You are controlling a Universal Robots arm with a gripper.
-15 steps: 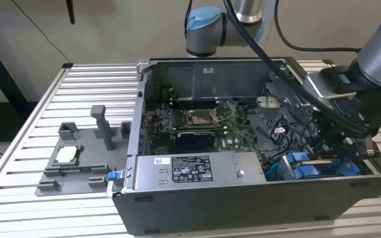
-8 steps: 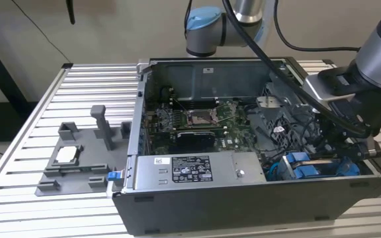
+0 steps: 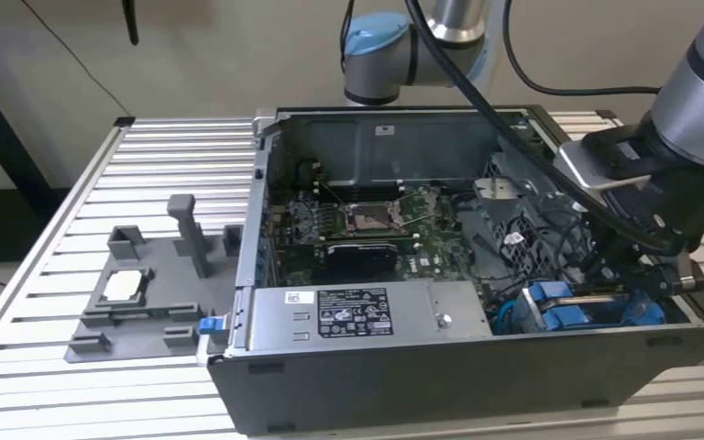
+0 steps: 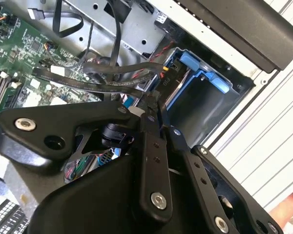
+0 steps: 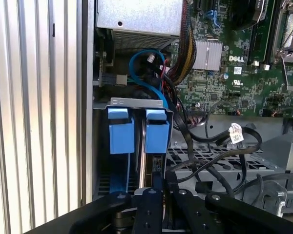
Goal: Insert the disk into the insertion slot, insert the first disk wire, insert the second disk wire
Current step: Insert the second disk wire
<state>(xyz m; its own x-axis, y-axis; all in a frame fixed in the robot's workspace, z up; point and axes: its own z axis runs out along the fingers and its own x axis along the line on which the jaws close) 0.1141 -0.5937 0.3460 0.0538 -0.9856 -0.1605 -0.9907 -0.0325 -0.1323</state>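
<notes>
As the gripper hangs at the slot, fingers pinched narrow on something unclear, a wire step seems underway; seating demands fine alignment.

Slatted metal table bears an open computer case and grey fixture.

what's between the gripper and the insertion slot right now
nothing visible does: in the first wrist view the gripper sits right at the insertion slot. black cables loop close beside it, over the perforated metal plate, not across the slot's mouth.
</notes>
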